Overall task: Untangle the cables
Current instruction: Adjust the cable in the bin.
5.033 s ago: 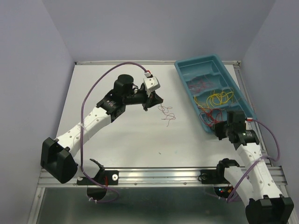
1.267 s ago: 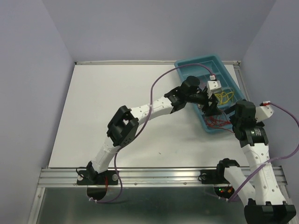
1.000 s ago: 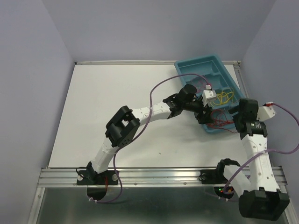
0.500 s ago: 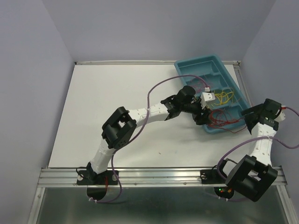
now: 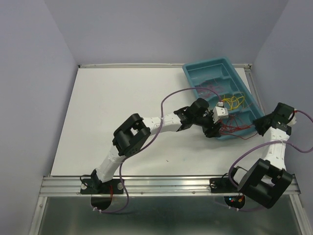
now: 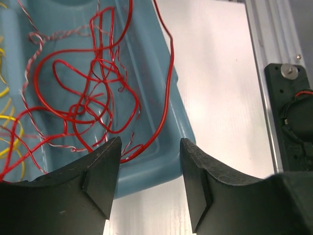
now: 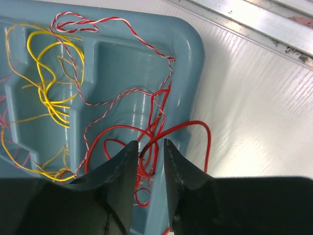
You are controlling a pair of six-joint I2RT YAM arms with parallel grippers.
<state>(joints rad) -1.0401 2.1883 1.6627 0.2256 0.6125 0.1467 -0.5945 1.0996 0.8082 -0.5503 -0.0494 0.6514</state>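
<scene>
Poised at the tray (image 6: 164, 164) corner with left jaws open astride a red loop of the cables (image 6: 84, 105) and right jaws narrowly parted around red strands.

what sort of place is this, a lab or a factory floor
Most likely a robotics lab test cell: a white table boxed in by plain panels, two robot arms bolted to a metal rail, and one teal tray of tangled cables.
</scene>
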